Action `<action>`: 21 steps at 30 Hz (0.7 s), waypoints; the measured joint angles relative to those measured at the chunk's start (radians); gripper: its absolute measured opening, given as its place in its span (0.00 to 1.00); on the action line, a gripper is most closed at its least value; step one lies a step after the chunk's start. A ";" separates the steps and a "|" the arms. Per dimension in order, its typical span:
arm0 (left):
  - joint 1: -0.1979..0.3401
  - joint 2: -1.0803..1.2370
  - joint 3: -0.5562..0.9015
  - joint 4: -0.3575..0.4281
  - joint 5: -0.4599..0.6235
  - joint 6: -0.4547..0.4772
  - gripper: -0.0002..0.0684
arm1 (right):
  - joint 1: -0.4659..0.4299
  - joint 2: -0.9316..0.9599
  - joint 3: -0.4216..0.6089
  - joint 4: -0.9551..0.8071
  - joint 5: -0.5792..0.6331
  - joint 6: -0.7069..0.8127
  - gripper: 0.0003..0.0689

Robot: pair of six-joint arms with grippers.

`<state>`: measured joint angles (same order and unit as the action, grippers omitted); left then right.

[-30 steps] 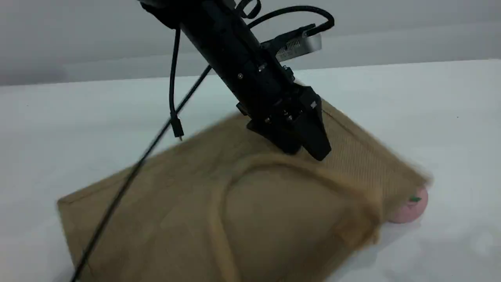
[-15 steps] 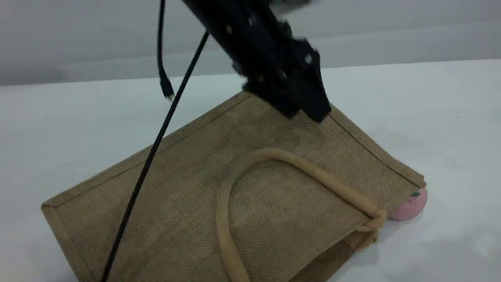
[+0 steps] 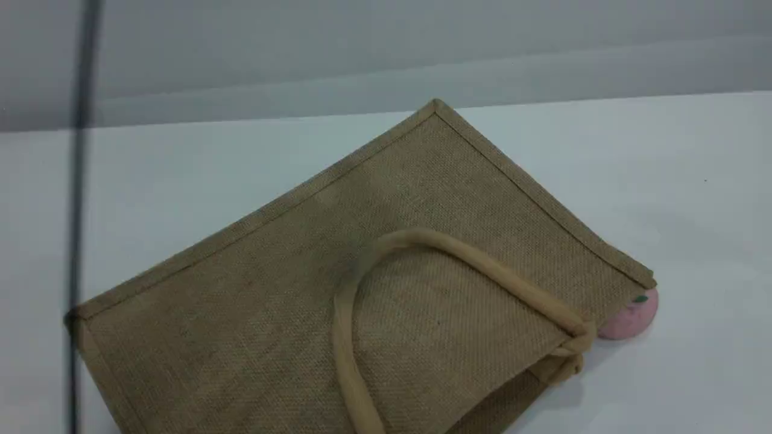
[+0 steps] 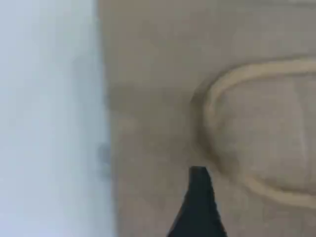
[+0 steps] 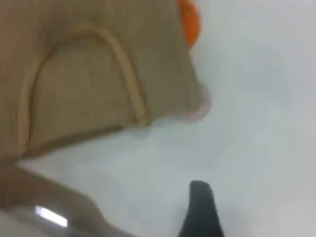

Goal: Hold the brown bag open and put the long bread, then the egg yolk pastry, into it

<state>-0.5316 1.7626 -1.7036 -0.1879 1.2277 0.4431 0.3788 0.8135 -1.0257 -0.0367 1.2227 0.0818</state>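
Observation:
The brown bag (image 3: 289,283) lies on its side on the white table, one beige rope handle (image 3: 482,271) looped across its upper face. In the left wrist view the bag (image 4: 158,74) fills most of the picture, and the left gripper's one visible fingertip (image 4: 198,197) hangs above it beside the handle (image 4: 212,98). In the right wrist view the single fingertip (image 5: 200,207) is over bare table, apart from the bag (image 5: 84,74), with nothing at it. Neither gripper appears in the scene view. The long bread shows at the lower left of the right wrist view; the egg yolk pastry is out of view.
A pink ball with a green mark (image 3: 633,316) peeks out from under the bag's right corner. An orange piece (image 5: 189,22) lies at the bag's far edge. A blurred black cable (image 3: 78,211) hangs down at the scene's left.
The left arm rose from the bag's top and left the scene view through the top edge. The bag, blurred and moving a second ago, now lies still.

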 joint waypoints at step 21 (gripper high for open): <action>-0.001 -0.784 0.620 0.165 -0.004 -0.326 0.74 | 0.000 -0.672 0.393 -0.021 -0.107 0.049 0.67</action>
<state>-0.5323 0.9785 -1.0833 -0.0229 1.2236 0.1170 0.3788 0.1415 -0.6329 -0.0572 1.1154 0.1307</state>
